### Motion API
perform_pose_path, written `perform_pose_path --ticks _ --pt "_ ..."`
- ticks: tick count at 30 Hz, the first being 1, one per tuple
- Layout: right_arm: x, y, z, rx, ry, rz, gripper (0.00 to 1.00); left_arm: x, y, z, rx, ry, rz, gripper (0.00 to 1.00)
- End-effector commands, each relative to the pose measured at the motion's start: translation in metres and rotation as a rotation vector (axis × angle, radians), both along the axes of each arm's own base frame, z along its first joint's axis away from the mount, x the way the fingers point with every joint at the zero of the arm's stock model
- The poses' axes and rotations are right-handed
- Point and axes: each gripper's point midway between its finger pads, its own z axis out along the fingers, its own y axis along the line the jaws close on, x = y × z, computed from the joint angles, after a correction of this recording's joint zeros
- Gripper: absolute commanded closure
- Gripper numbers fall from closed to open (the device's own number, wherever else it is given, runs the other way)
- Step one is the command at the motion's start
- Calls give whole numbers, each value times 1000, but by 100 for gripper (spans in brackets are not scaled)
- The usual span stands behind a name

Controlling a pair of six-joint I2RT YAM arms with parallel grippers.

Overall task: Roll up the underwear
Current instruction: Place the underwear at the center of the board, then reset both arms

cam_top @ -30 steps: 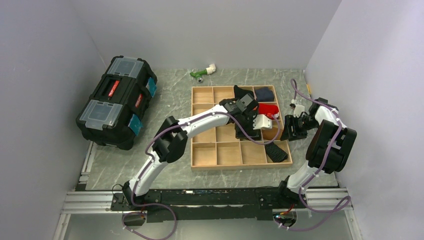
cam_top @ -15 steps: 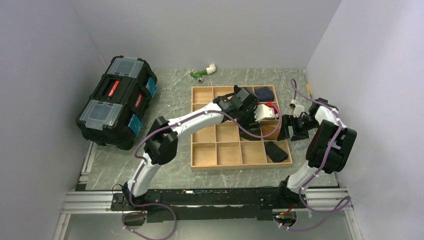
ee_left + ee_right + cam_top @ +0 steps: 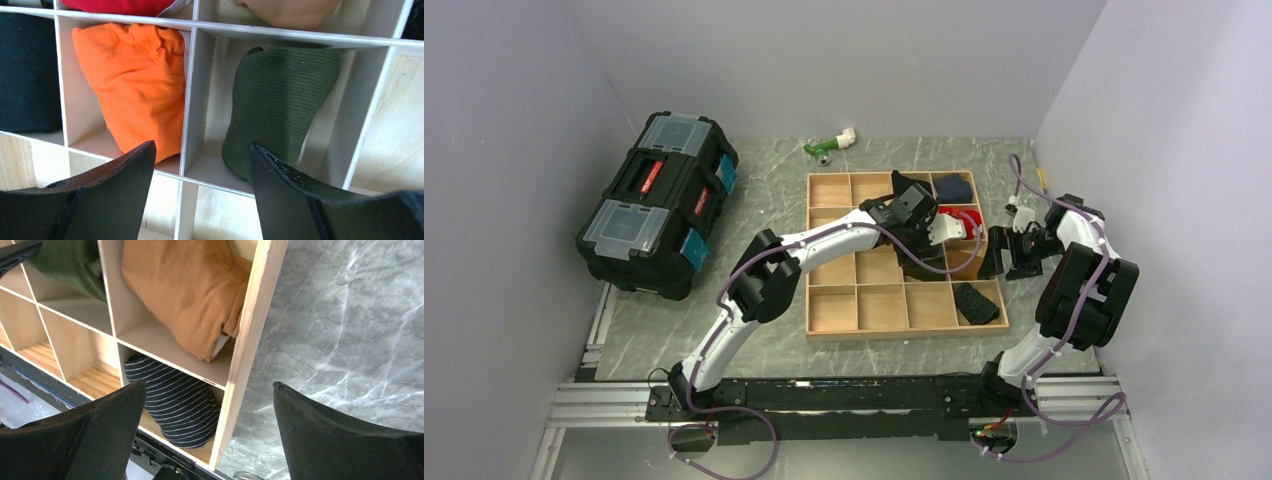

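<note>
The underwear [image 3: 280, 105] is a dark olive-green ribbed cloth roll standing in one cell of the wooden tray [image 3: 884, 333]. Its edge also shows in the right wrist view, where the underwear [image 3: 70, 265] sits at the top left. My left gripper [image 3: 201, 147] hovers open just short of that cell, with nothing between its fingers. In the top view the left gripper [image 3: 924, 235] partly covers the roll. My right gripper [image 3: 209, 385] is open wide and empty, straddling the tray's right wall [image 3: 250, 330]. From above, the right gripper [image 3: 1002, 255] is beside the tray's right edge.
An orange cloth [image 3: 135, 85] fills the cell left of the underwear, and a red cloth [image 3: 120, 5] lies beyond it. A tan cloth [image 3: 185, 295] and a black striped roll [image 3: 175, 405] occupy the right-hand cells. A black toolbox [image 3: 659, 205] stands at the left.
The right gripper's jaws have spread much wider beside the tray's right wall. The left gripper swung a little toward the back of the tray and part-way back, staying open.
</note>
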Motion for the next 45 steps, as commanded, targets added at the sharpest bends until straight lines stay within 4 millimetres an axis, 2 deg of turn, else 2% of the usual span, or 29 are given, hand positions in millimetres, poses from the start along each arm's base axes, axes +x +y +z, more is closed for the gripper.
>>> perform_pose_path --ticks 1,6,11,20,24,29,34,38,43,45 --pt "13 0 32 12 -108 11 0 10 4 -5 21 -40 23 27" --pt "16 3 42 30 -136 16 0 10 12 -19 46 -20 35 27" --pt "15 5 42 41 -134 18 0 9 9 -6 14 -14 35 27" --pt "16 10 52 62 -178 31 0 9 -5 36 -83 -7 50 25" --pt "19 11 65 47 -237 40 0 8 -7 62 -140 -18 65 24" --pt "23 11 87 11 -333 45 0 12 1 103 -221 -63 128 22" --pt "26 10 103 -20 -405 38 0 14 26 156 -321 -117 210 16" --pt "30 10 114 -36 -453 28 0 15 57 192 -390 -157 265 11" --pt "38 7 134 -65 -538 -3 0 10 118 220 -444 -206 337 1" --pt "42 7 144 -77 -581 -16 0 6 146 229 -459 -231 364 1"
